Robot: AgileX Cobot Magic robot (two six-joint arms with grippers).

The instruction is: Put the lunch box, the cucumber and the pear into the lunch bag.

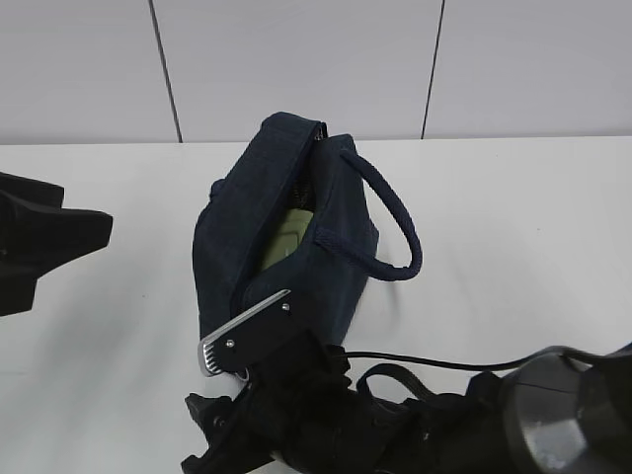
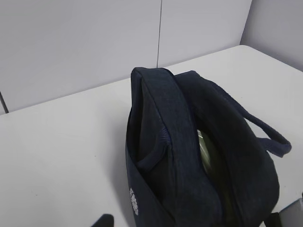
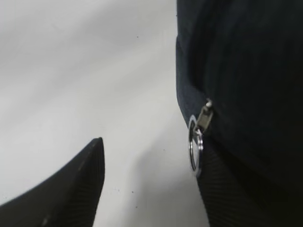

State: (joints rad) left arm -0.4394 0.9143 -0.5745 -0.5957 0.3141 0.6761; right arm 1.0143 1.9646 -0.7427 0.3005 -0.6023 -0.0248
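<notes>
The lunch bag (image 1: 286, 237) stood on the tabletop (image 1: 513, 217), the lunch box (image 1: 291, 242) already inside (cucumber and pear unseen). The right gripper (image 3: 156, 184) had its fingers apart beside the ring pull (image 3: 195, 146), so zipping seemingly remained; left fingers were apart too.

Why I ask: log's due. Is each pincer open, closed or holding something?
Left pincer: open, holding nothing.
Right pincer: open, holding nothing; the zip ring hangs close by.
</notes>
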